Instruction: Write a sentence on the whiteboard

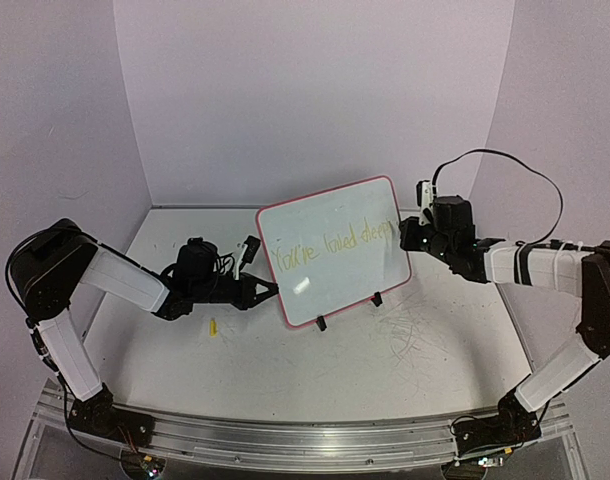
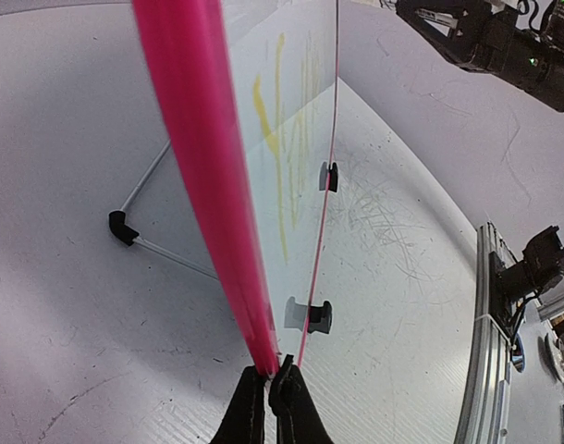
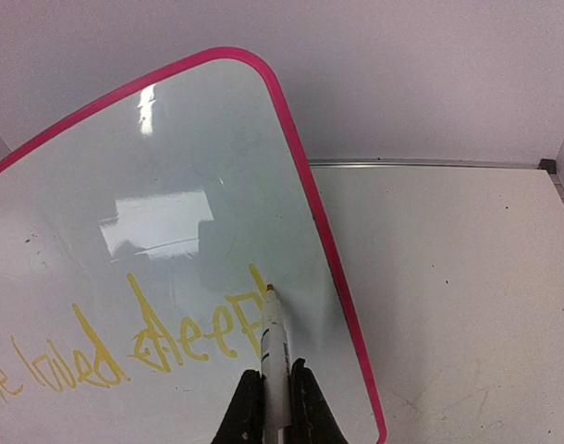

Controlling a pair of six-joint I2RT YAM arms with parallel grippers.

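The whiteboard (image 1: 335, 255) stands tilted on its pale rod stand mid-table, with a pink-red rim. The pale-yellow sentence (image 1: 330, 245) runs across it, reading roughly "You're loved deep". My left gripper (image 1: 270, 290) is shut on the board's lower left edge; in the left wrist view the rim (image 2: 203, 176) runs up from my gripper (image 2: 270, 379). My right gripper (image 1: 417, 225) is shut on a white marker (image 3: 275, 351). The marker's tip touches the board (image 3: 171, 213) just right of "deep" (image 3: 194, 328), at the top of a fresh stroke.
A small yellow marker cap (image 1: 213, 327) lies on the table left of the board. Faint grey scratch marks (image 1: 415, 330) cover the table at front right. White walls enclose the back and sides. The black stand feet (image 1: 322, 323) sit below the board.
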